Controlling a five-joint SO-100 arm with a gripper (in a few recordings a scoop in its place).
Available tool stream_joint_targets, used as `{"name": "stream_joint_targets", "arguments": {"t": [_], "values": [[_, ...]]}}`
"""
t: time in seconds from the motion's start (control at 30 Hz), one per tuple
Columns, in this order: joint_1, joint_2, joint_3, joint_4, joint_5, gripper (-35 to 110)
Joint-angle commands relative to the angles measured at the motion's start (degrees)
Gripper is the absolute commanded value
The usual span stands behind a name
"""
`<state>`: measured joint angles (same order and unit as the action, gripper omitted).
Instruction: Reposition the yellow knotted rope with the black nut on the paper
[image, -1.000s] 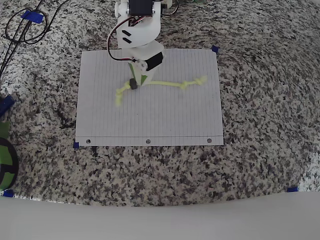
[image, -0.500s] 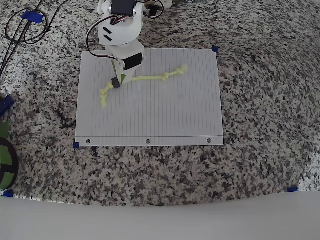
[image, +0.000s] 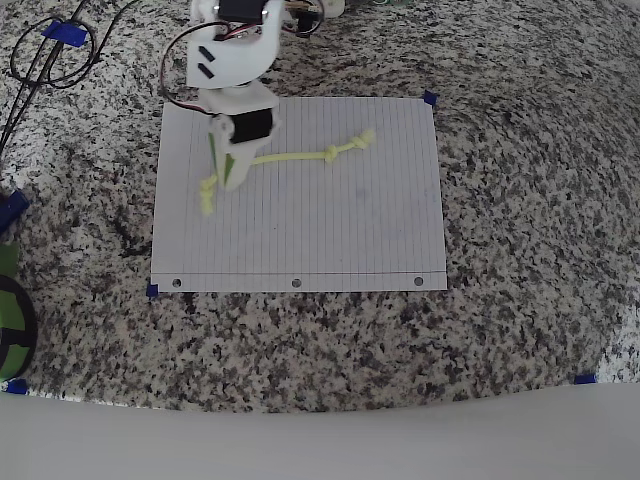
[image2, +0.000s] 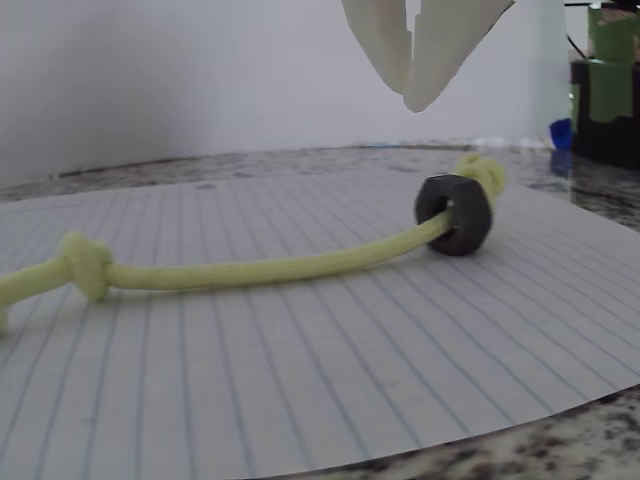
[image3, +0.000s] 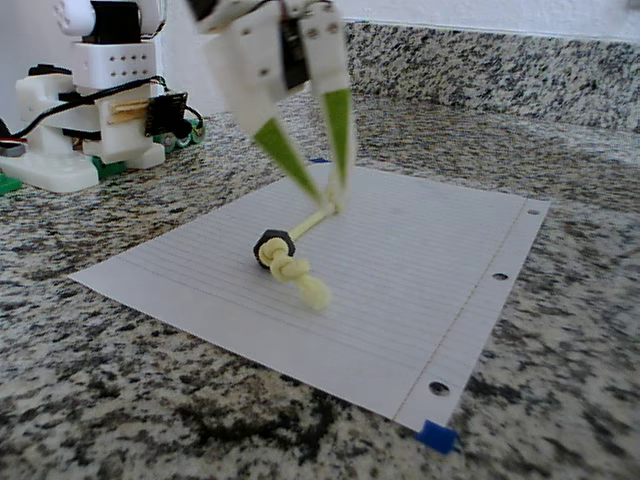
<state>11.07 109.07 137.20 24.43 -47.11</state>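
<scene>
The yellow knotted rope (image: 300, 156) lies across the upper half of the paper (image: 330, 230), one knotted end at the right and the other at the left. In the wrist view the rope (image2: 250, 270) rests flat on the paper (image2: 300, 380) with the black nut (image2: 457, 213) threaded on it beside an end knot. My gripper (image2: 412, 95) hangs just above the nut, touching nothing, its green fingers a narrow slit apart. In the fixed view the gripper (image3: 330, 197) hovers over the rope (image3: 300, 280) just behind the nut (image3: 272, 243). From overhead the gripper (image: 228, 175) covers the nut.
The paper lies on a speckled granite counter (image: 520, 200). Black cables (image: 50, 60) loop at the overhead view's top left, and a green and black object (image: 10, 320) sits at its left edge. The arm's base (image3: 90, 100) stands behind the paper.
The gripper dragged the rope and nut leftward and up the paper, then let go. The rope now lies still while the gripper sits raised above the nut.
</scene>
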Motion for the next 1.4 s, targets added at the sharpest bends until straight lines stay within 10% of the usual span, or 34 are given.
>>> {"name": "stream_joint_targets", "arguments": {"t": [0.0,1.37], "values": [[1.93,-0.70,-1.93,-2.11,-0.62,0],[3.43,-3.60,-2.99,3.78,-0.44,0]]}}
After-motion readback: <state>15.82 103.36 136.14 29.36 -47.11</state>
